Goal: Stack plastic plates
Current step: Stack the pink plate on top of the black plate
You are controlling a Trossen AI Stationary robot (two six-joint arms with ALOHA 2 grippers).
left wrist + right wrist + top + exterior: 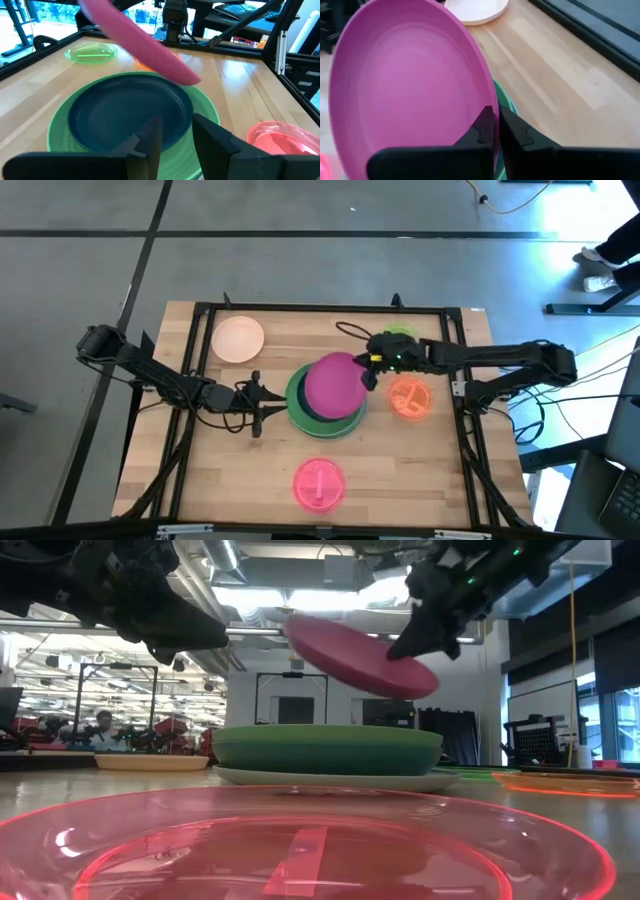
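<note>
While the right pincer point(372, 372) pinches the rim of a magenta plate point(333, 385), that plate hangs tilted in the air above the stack point(300, 408) at the centre of the table point(430, 470). Seen from table height, the plate's free edge points up and away (clear of the plates below). The stack shows a dark teal plate point(125, 112) nested in a green plate point(57, 132), with a pale plate point(330, 780) at the bottom. Left of the stack, the left pincer point(257, 402) hovers with its fingers spread. A peach plate point(238, 338) lies at the upper left of the table, a clear green plate point(92, 52) at the upper right, an orange plate point(410, 397) right of the stack, and a pink plate point(319, 483) at the lower centre.
</note>
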